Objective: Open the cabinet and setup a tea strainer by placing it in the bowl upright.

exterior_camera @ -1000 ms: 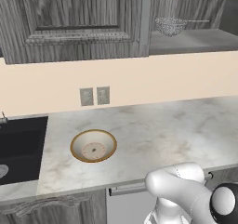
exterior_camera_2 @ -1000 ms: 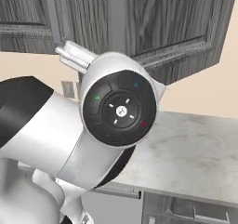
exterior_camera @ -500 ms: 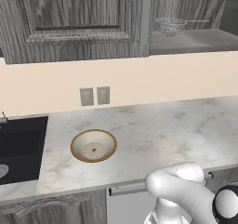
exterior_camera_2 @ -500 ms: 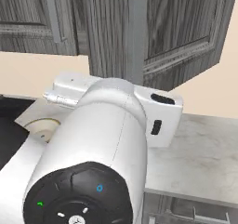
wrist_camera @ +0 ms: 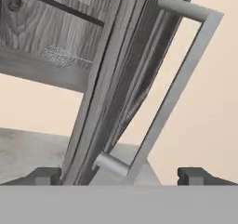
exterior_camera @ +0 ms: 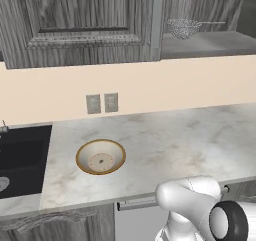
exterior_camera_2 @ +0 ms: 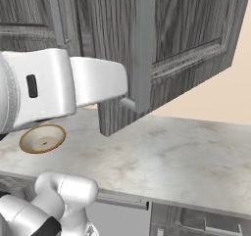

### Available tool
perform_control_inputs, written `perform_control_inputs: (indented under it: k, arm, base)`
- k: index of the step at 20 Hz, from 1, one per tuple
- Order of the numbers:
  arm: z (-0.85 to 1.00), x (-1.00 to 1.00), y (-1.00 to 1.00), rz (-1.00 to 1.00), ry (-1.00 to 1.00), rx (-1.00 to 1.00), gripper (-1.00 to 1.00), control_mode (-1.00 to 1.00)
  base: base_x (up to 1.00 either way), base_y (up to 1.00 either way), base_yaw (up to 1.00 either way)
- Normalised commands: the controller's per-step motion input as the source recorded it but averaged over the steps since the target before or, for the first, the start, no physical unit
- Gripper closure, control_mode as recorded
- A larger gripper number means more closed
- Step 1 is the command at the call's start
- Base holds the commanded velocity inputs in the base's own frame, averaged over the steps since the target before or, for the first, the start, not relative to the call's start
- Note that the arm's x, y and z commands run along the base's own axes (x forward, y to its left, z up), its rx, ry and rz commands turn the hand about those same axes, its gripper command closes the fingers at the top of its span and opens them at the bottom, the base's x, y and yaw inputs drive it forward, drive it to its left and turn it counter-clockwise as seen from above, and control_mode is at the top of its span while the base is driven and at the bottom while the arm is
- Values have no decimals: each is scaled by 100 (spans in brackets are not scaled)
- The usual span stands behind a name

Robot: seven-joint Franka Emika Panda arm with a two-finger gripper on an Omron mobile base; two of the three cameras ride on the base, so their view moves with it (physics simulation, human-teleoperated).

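Note:
The cabinet (exterior_camera: 210,42) stands open, its door (exterior_camera_2: 186,39) swung out over the counter. Inside, on the grey shelf, lies the tea strainer (exterior_camera: 185,27), also seen small and far off as the strainer (wrist_camera: 60,56) past the door's edge. The bowl (exterior_camera: 100,156) sits empty on the marble counter, left of the open cabinet; it is the bowl (exterior_camera_2: 42,138) partly behind my arm. My gripper (wrist_camera: 120,176) is open, its fingertips (wrist_camera: 44,175) wide apart. The lower end of the door handle (wrist_camera: 176,88) stands between them, touching neither.
A black sink (exterior_camera: 20,160) lies at the counter's left end. Two wall outlets (exterior_camera: 101,103) sit above the bowl. A closed wider cabinet (exterior_camera: 80,20) hangs left of the open one. The open door (exterior_camera_2: 127,107) juts out close to my forearm (exterior_camera_2: 93,83).
My arm's links have swung across the right base view, the forearm now reaching level toward the door handle. The door has swung further open; strainer and bowl have not moved.

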Motion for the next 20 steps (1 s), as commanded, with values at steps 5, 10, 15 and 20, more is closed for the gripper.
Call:
perform_control_inputs:
  k: [5,10,15,20]
  arm:
    - [13,-45,17,-42,26,-27,-100,-100]
    - [1,-16,73,-33,32,-31,-100,-100]
    - [0,10,88,-18,22,-25,-100,-100]
    - [-24,80,19,-3,6,-7,-100,-100]
  base:
    - [0,0,0]
    - [0,0,0]
    - [0,0,0]
    - [0,0,0]
